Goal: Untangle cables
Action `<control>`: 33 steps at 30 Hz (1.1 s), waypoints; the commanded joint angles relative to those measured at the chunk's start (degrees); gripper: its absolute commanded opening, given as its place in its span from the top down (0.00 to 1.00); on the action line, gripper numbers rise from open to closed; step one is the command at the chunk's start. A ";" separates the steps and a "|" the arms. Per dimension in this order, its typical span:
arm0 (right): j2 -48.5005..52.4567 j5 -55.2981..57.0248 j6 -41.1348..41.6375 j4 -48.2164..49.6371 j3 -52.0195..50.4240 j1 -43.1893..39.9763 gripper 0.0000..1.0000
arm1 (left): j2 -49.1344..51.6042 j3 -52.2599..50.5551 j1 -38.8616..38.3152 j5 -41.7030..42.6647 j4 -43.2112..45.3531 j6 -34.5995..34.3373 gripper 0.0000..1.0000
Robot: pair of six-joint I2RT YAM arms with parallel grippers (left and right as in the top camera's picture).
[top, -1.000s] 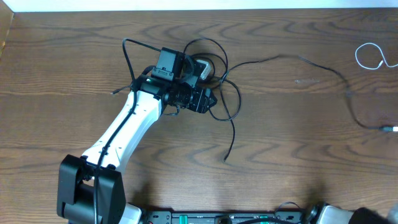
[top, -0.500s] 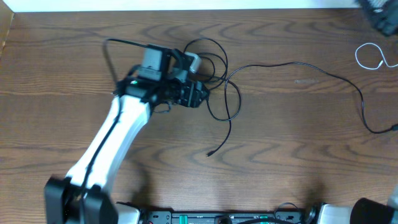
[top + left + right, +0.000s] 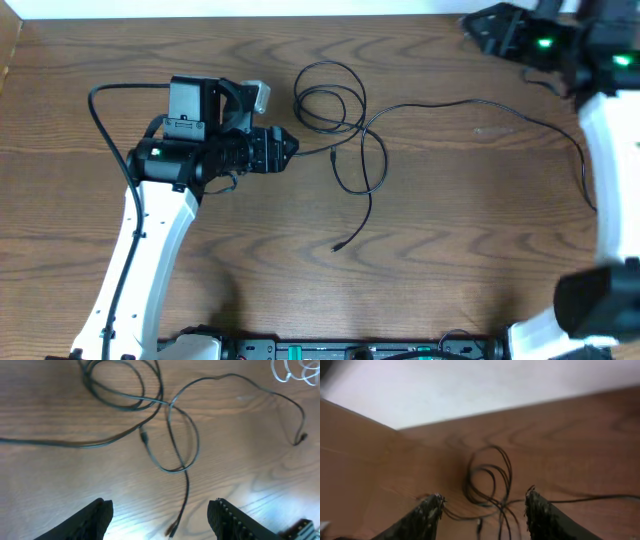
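The black cables [image 3: 342,112] lie in loose overlapping loops at the table's middle. One loose plug end [image 3: 337,247] points toward the front. A long black strand [image 3: 470,101] runs right and passes under the right arm. My left gripper [image 3: 288,149] is open just left of the loops, touching nothing. From the left wrist, the loops [image 3: 172,435] lie ahead of the left gripper [image 3: 160,522], and the white cable [image 3: 292,371] shows at the top right. My right gripper [image 3: 478,27] is open above the far right edge. The loops [image 3: 492,480] lie far beyond the right gripper [image 3: 485,517].
A white wall or border [image 3: 250,8] runs along the table's far edge. The left arm [image 3: 150,240] crosses the left half of the table; the right arm [image 3: 610,150] stands along the right edge. The robot base bar [image 3: 350,350] is at the front.
My left gripper has drawn back leftward off the black loops. The right arm has come into the overhead view at the top right. The long strand's right end has shifted.
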 commanded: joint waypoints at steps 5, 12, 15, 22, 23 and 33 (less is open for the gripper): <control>11.80 4.50 5.20 0.96 0.17 3.82 0.39 | 0.09 0.76 0.33 -3.06 -0.46 -0.50 0.33; 19.58 4.48 12.72 4.55 0.17 5.03 0.39 | 0.09 0.70 0.31 -3.04 -0.48 -0.50 0.32; 22.36 7.10 16.68 5.01 0.17 5.73 0.38 | 0.09 0.70 0.31 -3.04 -0.48 -0.50 0.32; 25.77 9.77 20.28 7.85 0.17 7.08 0.36 | 0.09 0.70 0.31 -3.06 -0.48 -0.48 0.02; 26.01 10.19 21.07 8.15 0.17 7.21 0.35 | 0.09 0.70 0.31 -3.04 -0.48 -0.50 0.02; 27.98 10.88 23.67 10.25 0.17 8.61 0.34 | 0.09 0.70 0.33 -3.04 -0.48 -0.50 0.02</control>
